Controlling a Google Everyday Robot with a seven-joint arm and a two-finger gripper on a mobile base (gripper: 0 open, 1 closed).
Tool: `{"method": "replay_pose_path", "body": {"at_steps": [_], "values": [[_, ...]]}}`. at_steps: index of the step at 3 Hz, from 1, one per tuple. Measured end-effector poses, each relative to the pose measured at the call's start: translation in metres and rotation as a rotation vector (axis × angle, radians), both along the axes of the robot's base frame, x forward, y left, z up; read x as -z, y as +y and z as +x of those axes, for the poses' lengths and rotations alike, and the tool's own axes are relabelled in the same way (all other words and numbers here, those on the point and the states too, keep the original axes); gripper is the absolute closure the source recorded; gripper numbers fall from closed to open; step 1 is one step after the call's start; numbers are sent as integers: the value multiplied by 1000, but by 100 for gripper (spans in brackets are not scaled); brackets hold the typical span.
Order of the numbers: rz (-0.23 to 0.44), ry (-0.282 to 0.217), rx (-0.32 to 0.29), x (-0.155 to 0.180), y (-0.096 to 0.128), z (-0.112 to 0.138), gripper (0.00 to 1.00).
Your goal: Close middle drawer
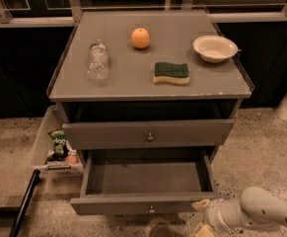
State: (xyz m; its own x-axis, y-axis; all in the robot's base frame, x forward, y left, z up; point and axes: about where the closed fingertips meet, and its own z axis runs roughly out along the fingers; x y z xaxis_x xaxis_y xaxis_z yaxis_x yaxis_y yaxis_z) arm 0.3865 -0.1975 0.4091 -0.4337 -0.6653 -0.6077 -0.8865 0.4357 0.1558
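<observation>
The middle drawer (pixel 148 204) is a grey drawer pulled far out of the cabinet, low in the camera view. Its inside is empty and its flat front carries a small metal knob (pixel 152 209). My gripper (pixel 202 217) is at the bottom right, just off the right end of that drawer front. Its cream fingertips (pixel 200 205) stand apart, open and empty, the upper one close to the front's right corner. The white arm (pixel 261 214) runs off to the right.
A drawer front with a knob (pixel 150 137) sits above, nearly shut. On the cabinet top (pixel 123 83) lie a plastic bottle (pixel 97 60), an orange (pixel 140 38), a green-and-yellow sponge (pixel 171 73) and a white bowl (pixel 215 48). A clear bin with snacks (pixel 59 147) stands at the left.
</observation>
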Motion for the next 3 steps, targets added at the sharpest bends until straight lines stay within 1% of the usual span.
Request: {"method": "replay_pose_path", "body": {"at_steps": [1,2,3], "values": [[-42,-35,-23,1,4,20,0],[-84,-87,-49,-5,12,58,18],[-133,-151,-82,-14,14,107,41]]}}
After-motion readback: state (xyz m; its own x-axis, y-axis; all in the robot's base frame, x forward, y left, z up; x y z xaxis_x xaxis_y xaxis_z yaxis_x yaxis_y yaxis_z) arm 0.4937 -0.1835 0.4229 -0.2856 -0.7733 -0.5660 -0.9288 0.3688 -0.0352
